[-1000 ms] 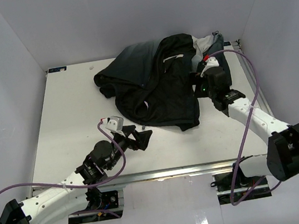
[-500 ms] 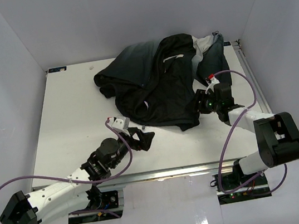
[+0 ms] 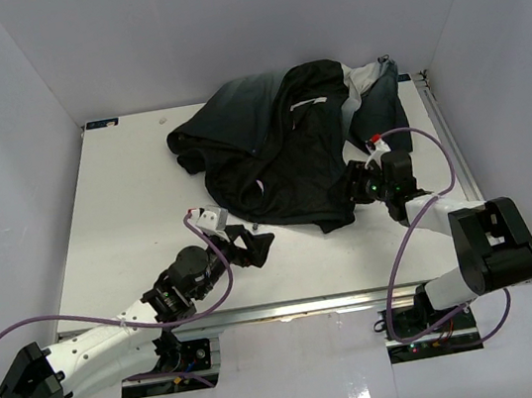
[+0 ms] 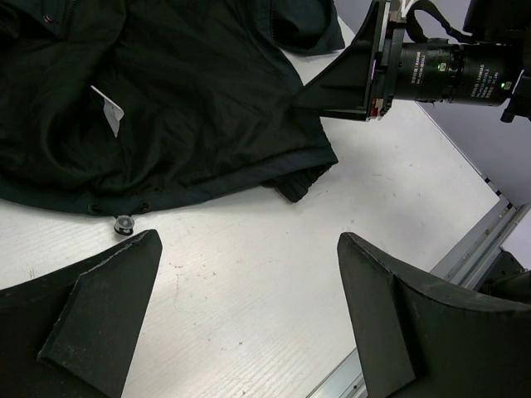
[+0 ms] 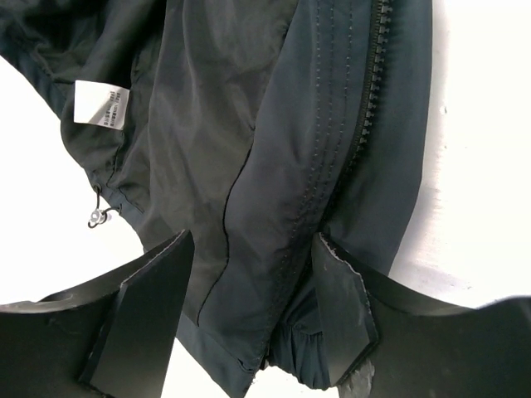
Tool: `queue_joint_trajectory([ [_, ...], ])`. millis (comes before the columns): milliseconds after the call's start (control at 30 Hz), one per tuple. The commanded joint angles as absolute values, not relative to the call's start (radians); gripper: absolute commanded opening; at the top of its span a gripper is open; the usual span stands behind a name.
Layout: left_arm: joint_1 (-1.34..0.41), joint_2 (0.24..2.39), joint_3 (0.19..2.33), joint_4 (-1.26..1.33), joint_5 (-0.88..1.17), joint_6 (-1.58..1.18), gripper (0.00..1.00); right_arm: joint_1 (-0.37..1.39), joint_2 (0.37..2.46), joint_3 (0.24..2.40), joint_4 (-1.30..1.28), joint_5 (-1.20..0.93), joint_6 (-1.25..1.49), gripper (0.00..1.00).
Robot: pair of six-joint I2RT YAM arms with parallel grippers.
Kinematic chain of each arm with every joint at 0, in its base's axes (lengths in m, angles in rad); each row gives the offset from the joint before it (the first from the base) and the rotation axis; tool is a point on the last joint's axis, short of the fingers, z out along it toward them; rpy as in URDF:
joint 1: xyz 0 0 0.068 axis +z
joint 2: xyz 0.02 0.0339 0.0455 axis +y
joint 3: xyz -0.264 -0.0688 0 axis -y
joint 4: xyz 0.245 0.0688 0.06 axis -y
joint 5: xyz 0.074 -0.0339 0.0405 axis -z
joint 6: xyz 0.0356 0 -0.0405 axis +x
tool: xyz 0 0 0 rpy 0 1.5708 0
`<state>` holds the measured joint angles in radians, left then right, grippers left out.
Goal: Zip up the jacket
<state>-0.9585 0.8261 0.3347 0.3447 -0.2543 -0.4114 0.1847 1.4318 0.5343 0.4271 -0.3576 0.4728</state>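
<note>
The dark jacket (image 3: 278, 147) lies crumpled at the back right of the table, with a grey inner panel at its far right. My right gripper (image 3: 356, 185) is open at the jacket's lower right hem. In the right wrist view its open jaws (image 5: 253, 323) straddle the hem fabric (image 5: 274, 249), and the zipper teeth (image 5: 369, 91) run up beside the right finger. My left gripper (image 3: 253, 248) is open and empty over bare table just short of the hem. In the left wrist view (image 4: 249, 315) the jacket (image 4: 166, 108) lies ahead of it.
A white care label (image 5: 98, 104) and a drawcord toggle (image 5: 97, 217) sit at the jacket's hem; the toggle (image 4: 123, 224) lies near my left finger. The right arm's gripper (image 4: 365, 66) shows at the top right of the left wrist view. White walls enclose the table (image 3: 127, 210).
My right arm has folded back and brought its gripper from the jacket's right edge down to the lower hem. My left gripper has barely moved.
</note>
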Motion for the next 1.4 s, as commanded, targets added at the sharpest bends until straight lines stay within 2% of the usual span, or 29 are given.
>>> queue_joint_trajectory([
  [0, -0.957, 0.811, 0.348, 0.35, -0.252, -0.41, 0.98, 0.187, 1.457, 0.539, 0.494, -0.372, 0.476, 0.81],
  [167, -0.957, 0.81, 0.348, 0.35, -0.252, -0.411, 0.98, 0.186, 1.485, 0.543, 0.485, -0.338, 0.46, 0.86],
  [300, -0.957, 0.81, 0.348, 0.35, -0.256, -0.41, 0.98, 0.186, 1.527, 0.547, 0.54, -0.368, 0.47, 0.86],
  [433, -0.957, 0.815, 0.348, 0.349, -0.259, -0.407, 0.98, 0.186, 1.543, 0.541, 0.61, -0.439, 0.462, 0.79],
  [600, -0.957, 0.829, 0.35, 0.354, -0.258, -0.406, 0.98, 0.186, 1.462, 0.494, 0.675, -0.486, 0.453, 0.71],
  [867, -0.957, 0.836, 0.356, 0.351, -0.256, -0.405, 0.98, 0.205, 1.371, 0.502, 0.665, -0.535, 0.446, 0.68],
  [1233, -0.957, 0.818, 0.351, 0.348, -0.258, -0.407, 0.98, 0.355, 1.413, 0.635, 0.622, -0.498, 0.435, 0.65],
  [1367, -0.957, 0.823, 0.353, 0.345, -0.261, -0.407, 0.98, 0.422, 1.471, 0.732, 0.54, -0.425, 0.414, 0.54],
])
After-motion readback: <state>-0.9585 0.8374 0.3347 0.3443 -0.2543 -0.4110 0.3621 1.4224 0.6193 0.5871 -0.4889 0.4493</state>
